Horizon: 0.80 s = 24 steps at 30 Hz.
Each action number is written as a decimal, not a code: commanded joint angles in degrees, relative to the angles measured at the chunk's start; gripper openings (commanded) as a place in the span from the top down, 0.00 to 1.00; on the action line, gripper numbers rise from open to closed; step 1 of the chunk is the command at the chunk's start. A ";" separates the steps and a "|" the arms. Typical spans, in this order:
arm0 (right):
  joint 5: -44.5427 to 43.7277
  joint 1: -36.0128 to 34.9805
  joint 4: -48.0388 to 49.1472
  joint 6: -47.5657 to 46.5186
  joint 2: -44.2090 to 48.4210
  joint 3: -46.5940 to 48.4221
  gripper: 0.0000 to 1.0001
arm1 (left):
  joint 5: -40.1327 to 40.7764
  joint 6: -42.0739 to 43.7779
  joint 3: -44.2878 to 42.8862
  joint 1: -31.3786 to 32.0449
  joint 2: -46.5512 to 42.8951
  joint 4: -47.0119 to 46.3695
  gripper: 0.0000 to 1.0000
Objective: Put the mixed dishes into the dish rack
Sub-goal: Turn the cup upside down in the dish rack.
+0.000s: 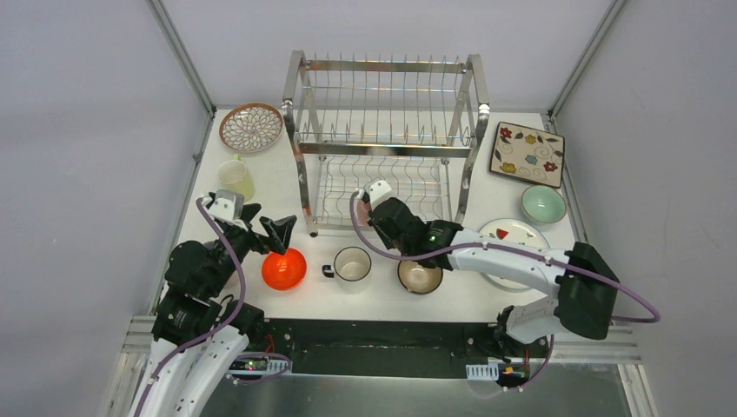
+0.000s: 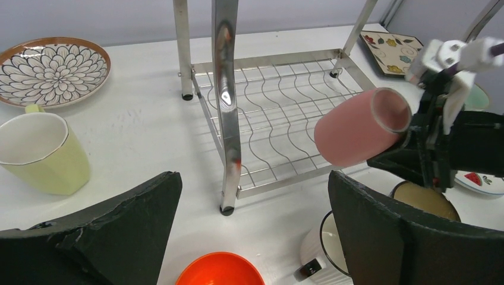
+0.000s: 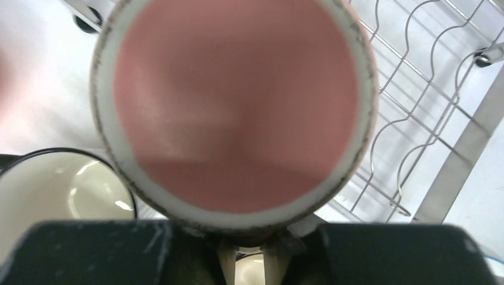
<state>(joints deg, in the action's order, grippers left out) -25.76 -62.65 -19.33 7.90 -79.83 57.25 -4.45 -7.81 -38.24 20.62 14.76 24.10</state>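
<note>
The steel dish rack (image 1: 387,139) stands at the back middle, and its lower wire tier (image 2: 279,119) holds nothing. My right gripper (image 1: 380,203) is shut on a pink cup (image 2: 359,127), which hangs tipped on its side just over the tier's front edge. In the right wrist view the pink cup (image 3: 238,101) fills the frame, base towards the camera. My left gripper (image 2: 255,196) is open and holds nothing. It hovers just behind the orange bowl (image 1: 283,268), with the white mug (image 1: 352,264) to its right.
A petal-pattern plate (image 1: 251,127) and a pale yellow-green cup (image 1: 235,178) sit left of the rack. A brown bowl (image 1: 420,276) lies under my right arm. On the right are a strawberry plate (image 1: 513,234), a mint bowl (image 1: 543,204) and a square floral plate (image 1: 527,154).
</note>
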 commanded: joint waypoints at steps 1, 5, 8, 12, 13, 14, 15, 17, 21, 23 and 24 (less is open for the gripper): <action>-6.60 -0.19 8.07 -7.44 -3.37 5.43 1.00 | 1.10 0.82 -0.78 0.03 -0.57 -0.61 0.01; -7.21 0.26 7.99 -9.00 -6.65 7.86 1.00 | 1.50 1.05 -0.87 0.03 -0.18 -0.63 0.01; -8.37 0.89 8.35 -8.85 -8.88 8.97 1.00 | 1.89 0.96 -0.83 0.03 -0.42 -0.41 0.02; -9.37 1.75 9.58 -6.63 -10.30 8.60 1.00 | 1.94 0.83 -0.87 0.03 -0.61 0.04 0.02; -9.14 2.07 10.18 -6.02 -10.32 8.25 1.00 | 2.06 0.79 -0.83 0.08 -0.65 0.08 0.02; -8.67 2.50 10.76 -5.56 -10.35 7.96 1.00 | 2.12 0.73 -0.86 0.04 -0.63 0.12 0.02; -8.23 3.01 11.21 -4.94 -10.50 7.81 1.00 | 2.15 0.59 -0.94 0.03 -0.62 0.11 0.02; -7.87 4.08 11.76 -3.89 -11.23 7.78 1.00 | 1.94 0.59 -0.96 0.03 -0.53 0.07 0.02; -7.16 6.32 12.83 -2.96 -12.86 8.20 1.00 | 1.91 0.52 -0.87 0.03 -0.61 0.07 0.02; -6.71 7.30 13.31 -3.15 -13.76 8.71 1.00 | 1.92 0.53 -0.81 0.03 -0.61 0.08 0.02; -6.96 7.70 13.47 -3.23 -14.23 9.01 1.00 | 1.90 0.55 -0.86 0.03 -0.61 0.11 0.02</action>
<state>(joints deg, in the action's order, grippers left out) -31.18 -56.49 -12.91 3.22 -93.51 62.46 -3.07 -7.84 -38.24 20.62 14.70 25.32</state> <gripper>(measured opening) 0.185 0.983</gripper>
